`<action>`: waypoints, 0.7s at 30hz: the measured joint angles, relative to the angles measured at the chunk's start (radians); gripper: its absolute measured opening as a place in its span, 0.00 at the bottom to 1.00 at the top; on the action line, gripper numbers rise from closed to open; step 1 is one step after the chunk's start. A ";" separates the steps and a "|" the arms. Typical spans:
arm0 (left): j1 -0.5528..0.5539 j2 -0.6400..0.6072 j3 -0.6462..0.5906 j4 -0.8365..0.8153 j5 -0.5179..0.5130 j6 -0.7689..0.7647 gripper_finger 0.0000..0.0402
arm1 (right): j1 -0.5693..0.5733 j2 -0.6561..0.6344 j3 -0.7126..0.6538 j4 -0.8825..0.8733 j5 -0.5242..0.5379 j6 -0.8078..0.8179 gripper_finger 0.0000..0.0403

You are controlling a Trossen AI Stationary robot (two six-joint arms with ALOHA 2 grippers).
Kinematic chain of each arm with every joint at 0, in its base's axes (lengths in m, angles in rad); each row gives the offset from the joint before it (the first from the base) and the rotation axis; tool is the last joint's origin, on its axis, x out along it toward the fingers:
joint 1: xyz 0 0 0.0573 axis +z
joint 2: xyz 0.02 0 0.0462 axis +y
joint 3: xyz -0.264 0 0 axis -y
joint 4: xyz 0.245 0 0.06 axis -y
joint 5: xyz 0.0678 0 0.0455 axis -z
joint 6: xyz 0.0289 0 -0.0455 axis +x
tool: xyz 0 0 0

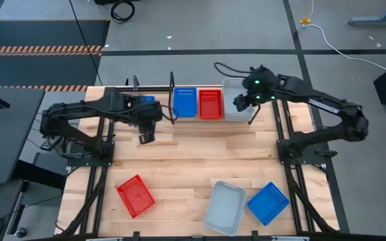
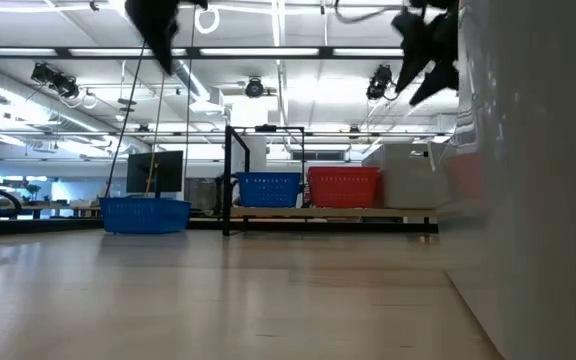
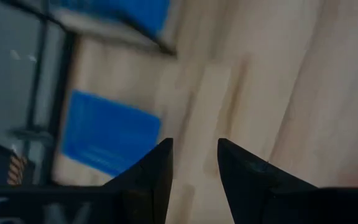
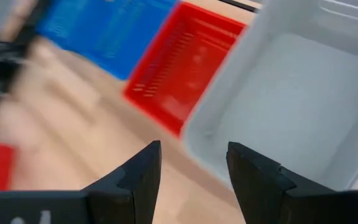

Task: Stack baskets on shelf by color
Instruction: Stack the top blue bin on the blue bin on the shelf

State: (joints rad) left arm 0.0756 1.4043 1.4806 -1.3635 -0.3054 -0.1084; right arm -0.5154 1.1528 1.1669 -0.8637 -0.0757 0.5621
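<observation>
Wooden bench: blue basket, red basket and grey-white basket sit seemingly empty on the shelf; no legible writing. Left pincer and right pincer hang apart, empty.

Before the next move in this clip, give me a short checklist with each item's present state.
1. Left gripper empty, fingers apart: ok.
2. Right gripper empty, fingers apart beside the pale grey plastic basket on the shelf: ok.
3. Blue mesh basket and red mesh basket sit side by side on the shelf: ok.
4. Loose red basket, grey basket, blue basket on the wooden table, not stacked: not ok.
5. Stack heights: no baskets stacked.
</observation>
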 joint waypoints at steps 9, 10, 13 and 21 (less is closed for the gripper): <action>0.024 -0.166 -0.369 0.139 -0.004 0.115 0.35 | 0.077 -0.188 0.000 0.007 -0.014 -0.057 0.47; 0.025 -0.181 -0.397 0.166 -0.005 0.130 0.36 | 0.082 -0.199 0.000 0.008 -0.001 -0.063 0.47; 0.041 -0.206 -0.472 0.215 -0.005 0.172 0.40 | 0.091 -0.223 0.000 0.012 0.022 -0.063 0.47; 0.176 -0.208 -0.622 0.337 -0.011 0.270 0.54 | 0.120 -0.230 0.000 0.016 0.019 -0.010 0.47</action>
State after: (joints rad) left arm 0.2518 1.1965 0.8588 -1.0266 -0.3163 0.1620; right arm -0.3950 0.9231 1.1671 -0.8474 -0.0570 0.5517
